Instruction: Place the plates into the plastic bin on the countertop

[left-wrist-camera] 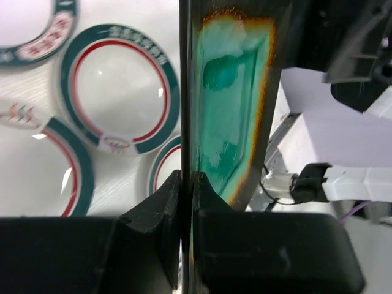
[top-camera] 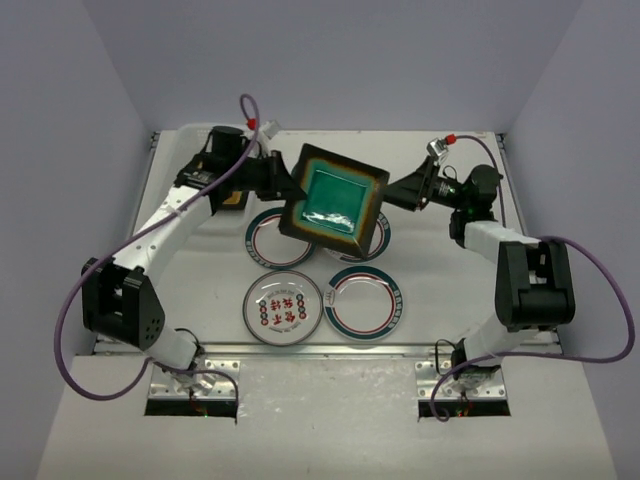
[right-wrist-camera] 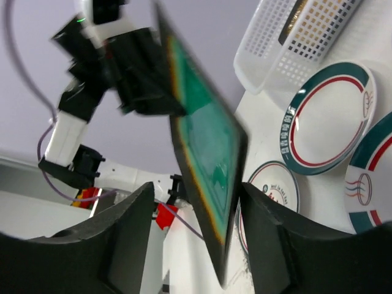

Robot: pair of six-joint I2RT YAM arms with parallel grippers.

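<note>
Precariously, only the left gripper [left-wrist-camera: 187, 179] clamps the square plate [top-camera: 335, 200] by its edge, right gripper [right-wrist-camera: 195, 196] parted around it, so it could pivot onto the round plates [top-camera: 283, 308] beneath.

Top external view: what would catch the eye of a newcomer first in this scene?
A square dark-brown plate with a teal centre hangs tilted in the air above the middle of the countertop. The left hand is clamped on its left side, while the right hand stands open around its right side. Beneath it lie round white plates with teal rims.
</note>
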